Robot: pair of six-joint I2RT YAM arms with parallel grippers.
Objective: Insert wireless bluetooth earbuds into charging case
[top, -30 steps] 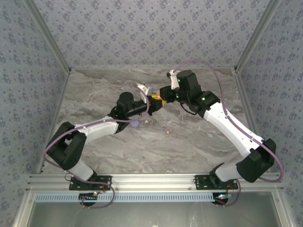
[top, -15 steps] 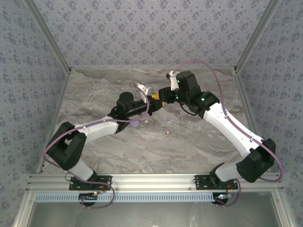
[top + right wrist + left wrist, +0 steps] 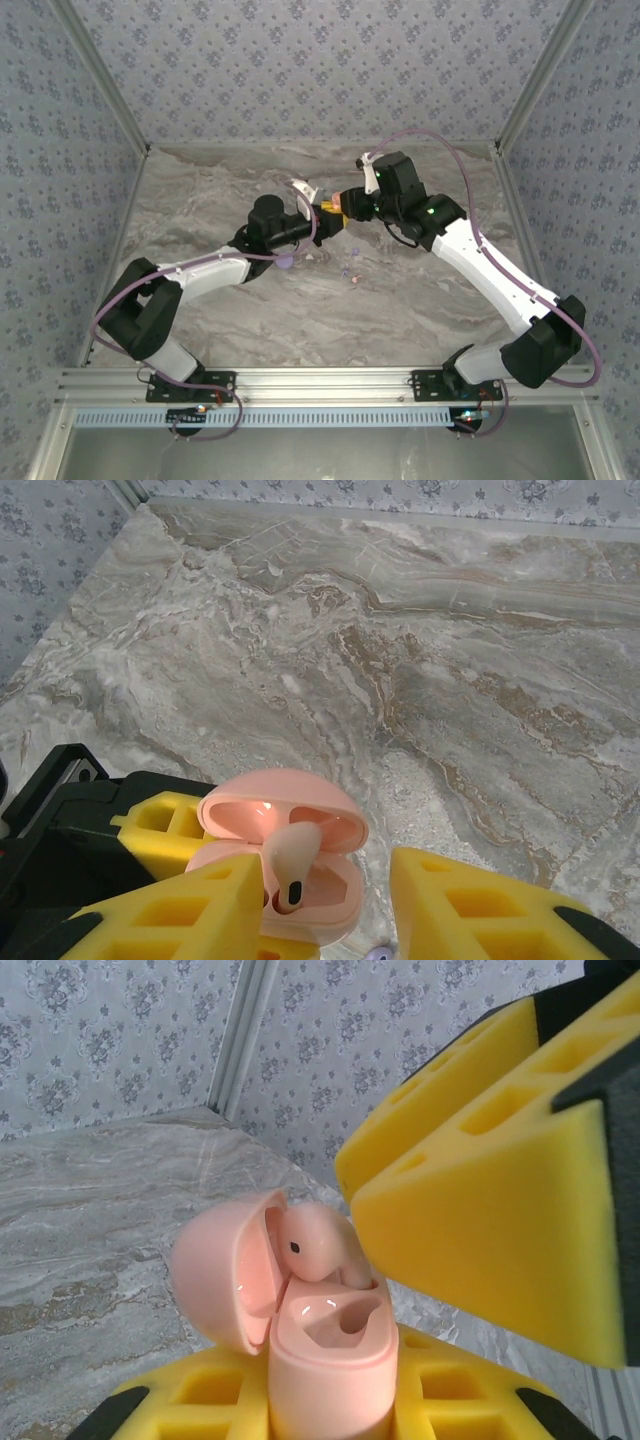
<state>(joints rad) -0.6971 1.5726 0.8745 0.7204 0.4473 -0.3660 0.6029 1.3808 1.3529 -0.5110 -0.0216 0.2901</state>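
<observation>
The right claw [image 3: 325, 872] is partly open and holds nothing, its yellow foam fingers [image 3: 170, 910] along the bottom edge of the right wrist view. Between them, closer to the lower-left finger, a pink earbud [image 3: 291, 862] stands in the open charging case [image 3: 285, 795].

The left claw [image 3: 320, 1405] is clamped on the case body at the bottom centre of the left wrist view, with the lid hinged back to the left. There the earbud [image 3: 315, 1245] rides high and leans against the lid, so I judge it not fully seated. The socket beside it looks empty.

To finish this step well, one right finger should probably press the bud straight down along its socket with light force, while the left claw keeps the case steady and upright. A sideways push risks tipping the bud out or swinging the lid onto it.

In the top view the two claws meet just above frame centre. Below them, tiny pale specks [image 3: 349, 271] lie on the marbled counter [image 3: 200, 200], possibly further earbuds, though they are too small to tell.
</observation>
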